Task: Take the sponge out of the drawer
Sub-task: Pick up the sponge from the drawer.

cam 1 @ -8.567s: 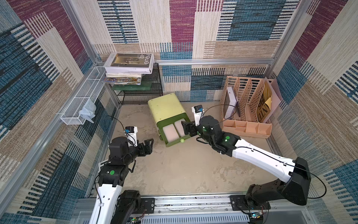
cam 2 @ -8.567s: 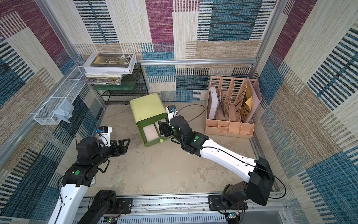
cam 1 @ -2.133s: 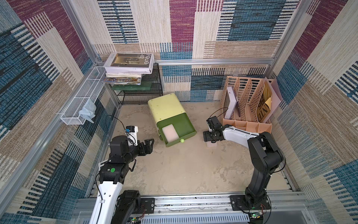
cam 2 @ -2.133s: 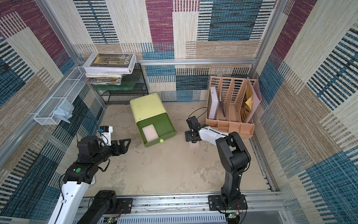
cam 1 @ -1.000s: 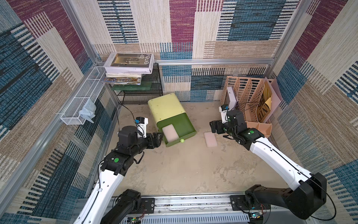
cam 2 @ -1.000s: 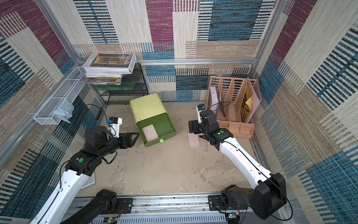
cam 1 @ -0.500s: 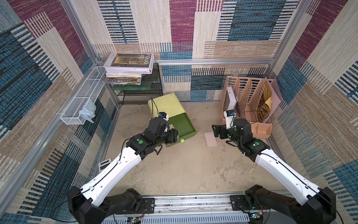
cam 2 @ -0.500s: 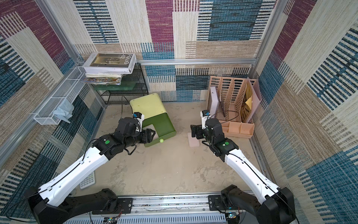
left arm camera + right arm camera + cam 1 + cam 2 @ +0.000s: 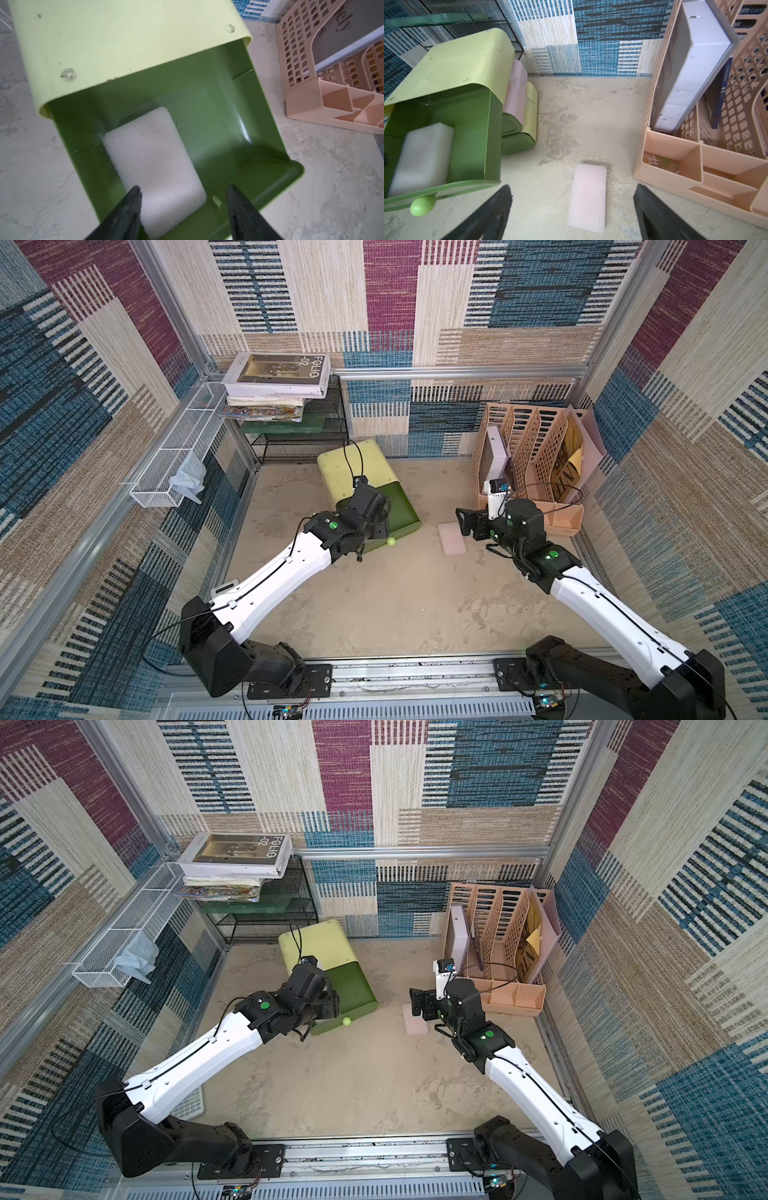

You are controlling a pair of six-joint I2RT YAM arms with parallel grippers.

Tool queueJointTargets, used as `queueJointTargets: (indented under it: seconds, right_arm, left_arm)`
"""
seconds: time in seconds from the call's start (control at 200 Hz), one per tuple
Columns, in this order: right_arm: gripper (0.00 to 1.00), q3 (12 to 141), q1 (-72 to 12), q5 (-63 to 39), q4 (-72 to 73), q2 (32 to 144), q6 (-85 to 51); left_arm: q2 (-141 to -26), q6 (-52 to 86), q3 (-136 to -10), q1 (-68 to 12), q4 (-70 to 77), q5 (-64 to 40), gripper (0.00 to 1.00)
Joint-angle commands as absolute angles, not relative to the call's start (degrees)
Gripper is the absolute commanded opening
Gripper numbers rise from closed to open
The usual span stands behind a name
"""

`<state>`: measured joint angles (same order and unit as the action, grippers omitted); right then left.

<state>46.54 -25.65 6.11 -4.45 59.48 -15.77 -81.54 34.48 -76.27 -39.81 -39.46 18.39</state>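
Note:
The green drawer stands pulled out of its yellow-green cabinet. One pale sponge lies flat inside it, hidden under my left arm in both top views. My left gripper hovers open over the drawer's front end; one fingertip overlaps the sponge's edge, the other is over bare drawer floor. A second, pink sponge lies on the floor right of the drawer. My right gripper hangs open above it, holding nothing.
A peach file organiser with books stands close on the right. A black wire shelf with stacked books fills the back left corner. A white wire basket hangs on the left wall. The cabinet's pink and green lower tiers sit beneath the open drawer.
My left arm has swung in from the left wall to over the drawer, its jaws narrowing a little. My right arm has moved from the drawer to above the floor sponge.

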Motion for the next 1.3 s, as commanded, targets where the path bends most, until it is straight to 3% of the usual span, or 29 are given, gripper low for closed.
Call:
queueJointTargets:
  seconds: [0.0,0.581,1.297]
  right_arm:
    - [0.95,46.19,-25.61,5.59,-2.55,58.82,-16.32]
    - [0.96,45.11,-25.36,3.96,-1.94,57.64,-16.78]
    - [0.96,44.89,-25.08,2.56,-1.92,58.53,-16.87]
  left_arm:
    - [-84.31,35.64,-78.92,-40.42,-42.44,22.04,0.66]
    - [-99.49,37.92,-94.17,-43.59,-55.80,32.99,0.57]
    - [-105.90,38.46,-95.89,-43.97,-58.36,37.89,0.51]
